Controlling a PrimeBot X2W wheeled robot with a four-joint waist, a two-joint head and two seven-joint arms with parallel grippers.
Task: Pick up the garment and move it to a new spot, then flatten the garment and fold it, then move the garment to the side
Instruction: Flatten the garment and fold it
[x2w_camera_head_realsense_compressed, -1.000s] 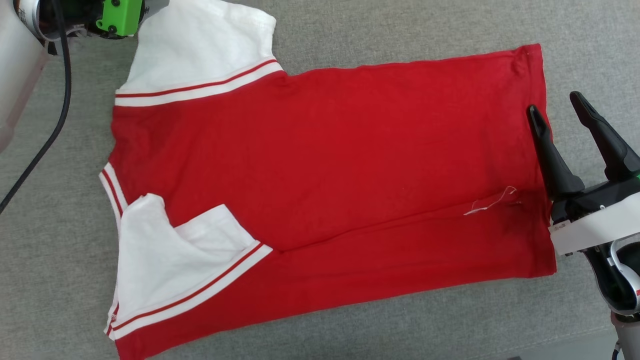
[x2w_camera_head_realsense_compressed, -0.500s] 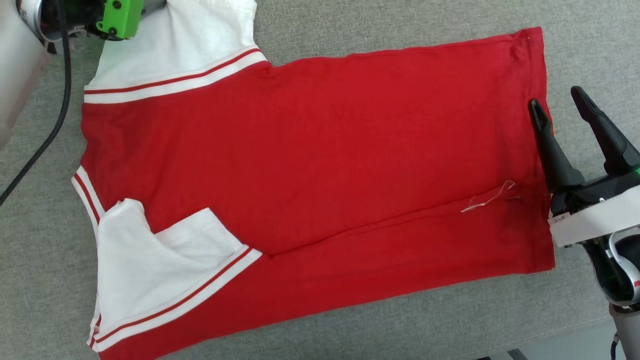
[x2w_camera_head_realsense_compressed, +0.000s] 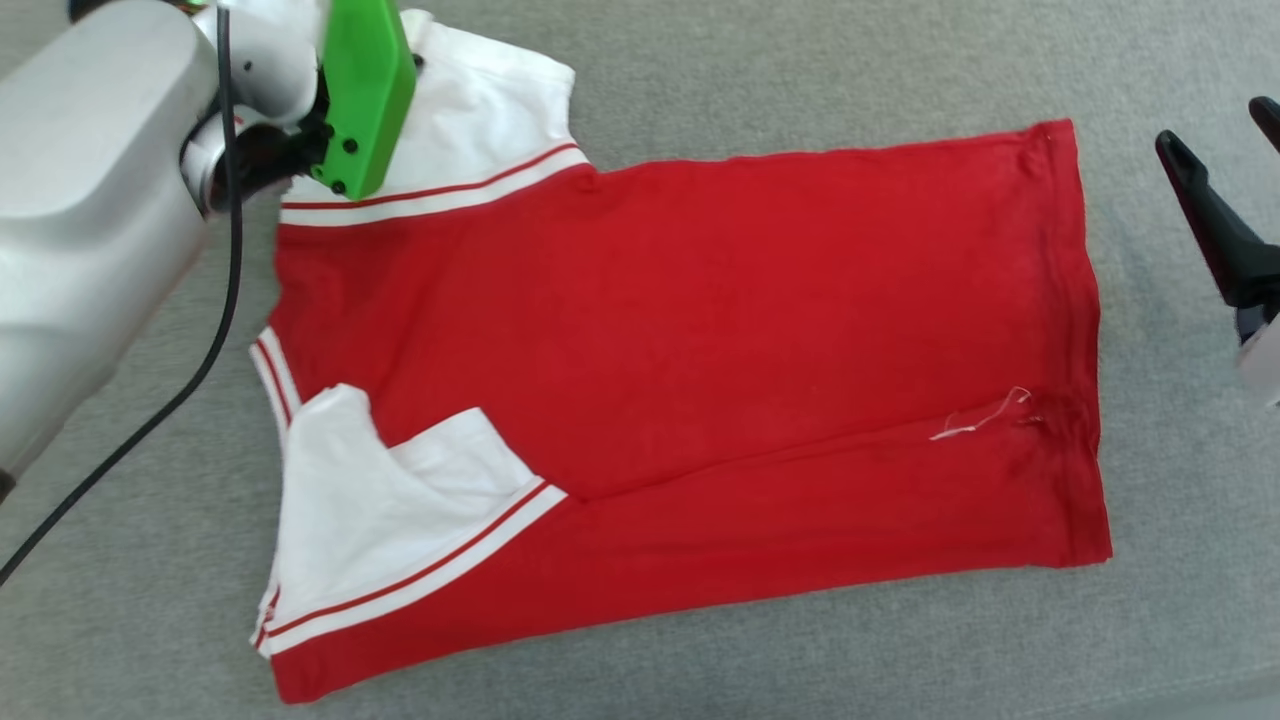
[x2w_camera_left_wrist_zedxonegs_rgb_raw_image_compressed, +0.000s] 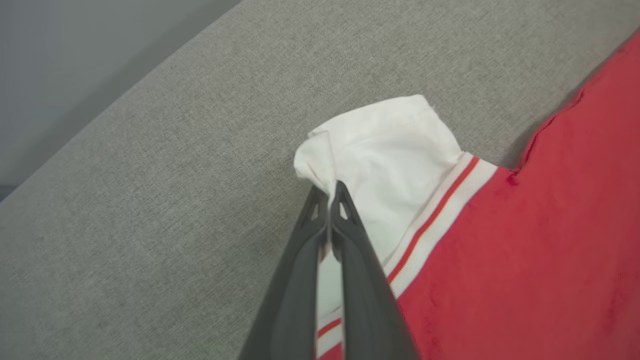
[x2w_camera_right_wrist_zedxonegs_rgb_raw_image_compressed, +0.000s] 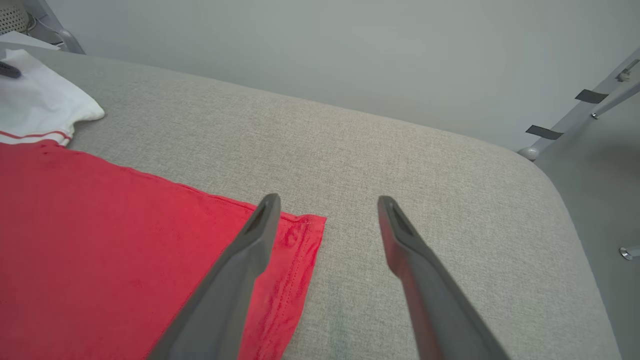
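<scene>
- Nearest you: the garment (x2w_camera_head_realsense_compressed: 680, 340) lies spread flat on the grey cushion (x2w_camera_head_realsense_compressed: 700, 660), collar end to the robot's left and hem to its right. The near sleeve (x2w_camera_head_realsense_compressed: 370, 520) is folded in over the red body.
- Close to the hem, note a loose white thread (x2w_camera_head_realsense_compressed: 980, 415).
- Right gripper (x2w_camera_right_wrist_zedxonegs_rgb_raw_image_compressed: 325, 200): fingers spread, holding nothing, just beside the far hem corner.
- Farthest: left gripper (x2w_camera_left_wrist_zedxonegs_rgb_raw_image_compressed: 330, 195), fingers pressed together, pinching the edge of the far sleeve (x2w_camera_left_wrist_zedxonegs_rgb_raw_image_compressed: 390, 150). The cloth bunches at the tips.
</scene>
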